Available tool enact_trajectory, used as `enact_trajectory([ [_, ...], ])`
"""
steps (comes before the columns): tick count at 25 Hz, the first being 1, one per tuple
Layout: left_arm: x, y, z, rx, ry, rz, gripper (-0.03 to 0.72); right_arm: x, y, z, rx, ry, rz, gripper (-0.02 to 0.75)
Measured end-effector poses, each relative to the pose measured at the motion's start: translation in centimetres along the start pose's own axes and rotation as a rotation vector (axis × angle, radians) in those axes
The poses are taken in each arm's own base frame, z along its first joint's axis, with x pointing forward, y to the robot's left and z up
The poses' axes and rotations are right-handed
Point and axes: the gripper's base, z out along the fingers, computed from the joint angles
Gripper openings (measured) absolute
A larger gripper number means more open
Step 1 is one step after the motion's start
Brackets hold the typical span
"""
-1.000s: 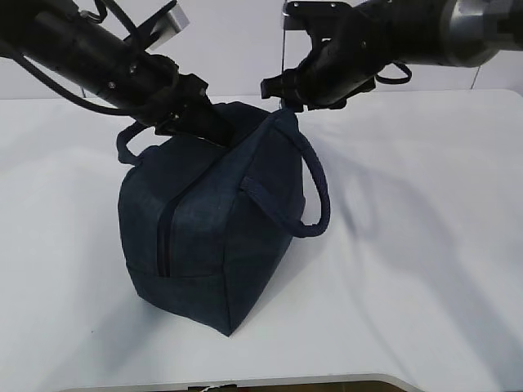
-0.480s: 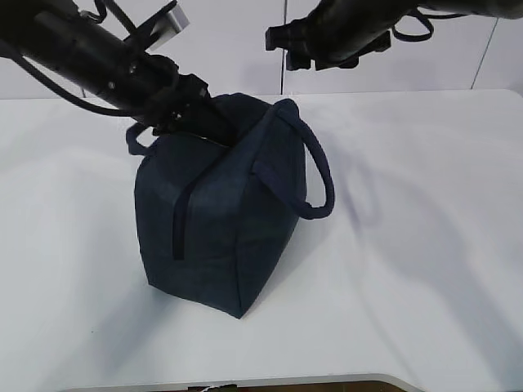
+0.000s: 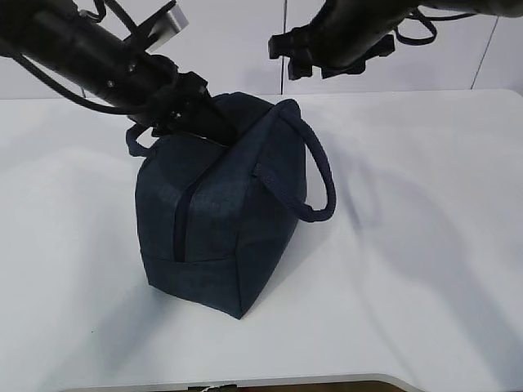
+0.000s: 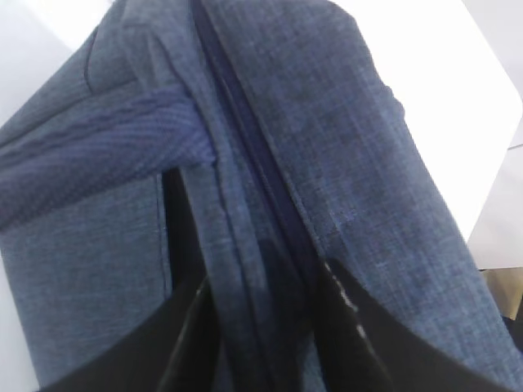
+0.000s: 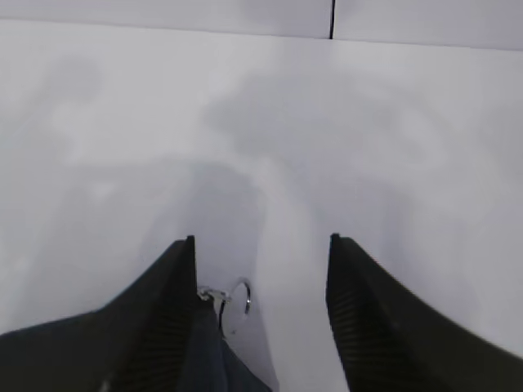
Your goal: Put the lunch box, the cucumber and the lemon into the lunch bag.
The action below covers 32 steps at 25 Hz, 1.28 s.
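Since 1 second ago, the right gripper (image 3: 310,55) has let go of the top of the lunch bag (image 3: 225,220) and gone up. It now hangs above the bag, not touching it. The bag has tipped up straighter and slid a bit to the right on the table (image 3: 425,245).

In the right wrist view, the right gripper's 2 fingers (image 5: 155,327) stand wide apart with nothing between them. A small ring pull (image 5: 233,300) on the zipper shows just below, beside the left finger.

The left gripper (image 3: 192,114) is at the top left of the bag, pressed in by the zipper line. In the left wrist view its fingers (image 4: 192,343) sit on each side of the zipper seam (image 4: 253,171). They are partly open, with a fold of the bag cloth between them. I cannot tell if they are pinching the cloth or only resting around it.

The zipper looks shut along the side we can see. The lunch box, the cucumber and the lemon are not in view anywhere. So I think they are inside the bag and the job is nearly done, with the arms only needing to pull away.
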Motion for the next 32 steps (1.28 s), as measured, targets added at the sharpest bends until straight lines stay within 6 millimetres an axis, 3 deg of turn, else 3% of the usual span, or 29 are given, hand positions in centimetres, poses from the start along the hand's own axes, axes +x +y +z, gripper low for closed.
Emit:
enact_trajectory([
  [12, -0.9, -0.6, -3.0, 0.027, 0.128, -0.044, 0.274, -1.4, -0.4, -4.9, 0.018, 0.007, -0.160, 0.420],
  [22, -3.9, -1.6, -6.3, -0.161, 0.098, -0.083, 0.274, -2.0, -1.2, -11.1, 0.048, 0.077, -0.250, 0.420],
  [28, -3.8, -2.1, -8.2, -0.281, 0.085, -0.139, 0.274, -1.4, -1.9, -15.4, 0.072, 0.187, -0.276, 0.420],
  [32, -3.8, -3.8, -11.0, -0.355, 0.037, -0.116, 0.274, -0.9, -2.3, -17.0, 0.083, 0.250, -0.268, 0.420],
])
